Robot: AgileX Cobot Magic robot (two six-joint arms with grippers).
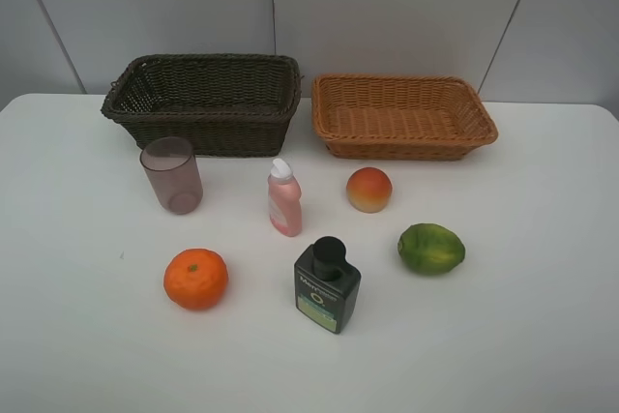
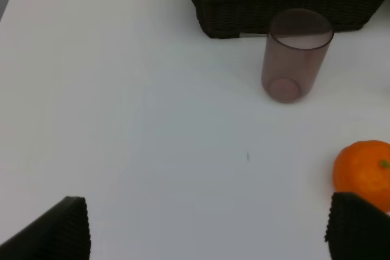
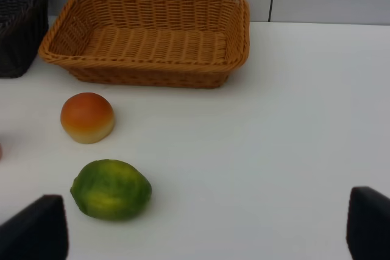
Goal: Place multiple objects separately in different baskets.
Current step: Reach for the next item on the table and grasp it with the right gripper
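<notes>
Left end effector (image 2: pixel 210 226) and right end effector (image 3: pixel 204 226) both stand wide, empty; mauve cup (image 1: pixel 171 175) sits upright just in front of the dark basket (image 1: pixel 203 103), tangerine (image 1: pixel 195 279) farther out from that basket (cup probably light, thin-walled, slick: pinch across the rim, gently).

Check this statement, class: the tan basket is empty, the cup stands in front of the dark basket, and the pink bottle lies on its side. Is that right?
Not quite. The pink bottle stands upright on the table, not on its side; the exterior high view shows this. The rest holds: the tan basket is empty and the cup stands in front of the dark basket.
</notes>
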